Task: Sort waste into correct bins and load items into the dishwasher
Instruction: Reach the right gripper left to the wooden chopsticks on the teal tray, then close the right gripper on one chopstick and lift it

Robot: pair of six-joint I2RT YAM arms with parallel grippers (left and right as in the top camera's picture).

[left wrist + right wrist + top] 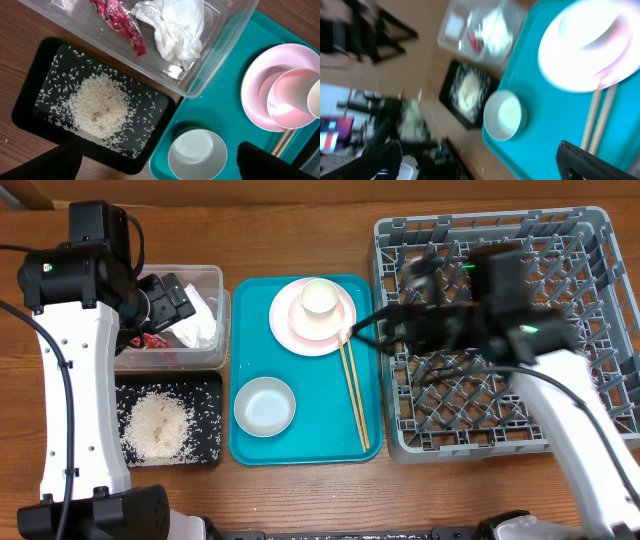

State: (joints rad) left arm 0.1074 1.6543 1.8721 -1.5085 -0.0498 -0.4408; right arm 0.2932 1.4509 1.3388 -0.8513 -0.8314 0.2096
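At the far left, the left gripper (175, 305) hung over the clear tub (205, 272) with its jaws spread wide and nothing between them. Inside the tub lay the crumpled red wrapper (120, 22) and, just beside it, the white paper napkin (175, 30). In front of the tub sat the black tray (205, 390), with the rice (155, 425) heaped in its middle and loose grains scattered around the heap.

Next came the teal tray (310, 435). The greenish-white bowl (265, 406) stood upright at its near left. At the far end was the pink plate (290, 330), carrying the pink bowl (287, 100) with the cream cup (319, 297) sitting in it. The chopsticks (355, 395) lay side by side along the tray's right side, their far ends at the plate's rim.

The right gripper (360, 332), blurred, hovered at the plate's right edge, jaws wide apart and empty. Its arm reached across the grey dish rack (590, 290) on the right.
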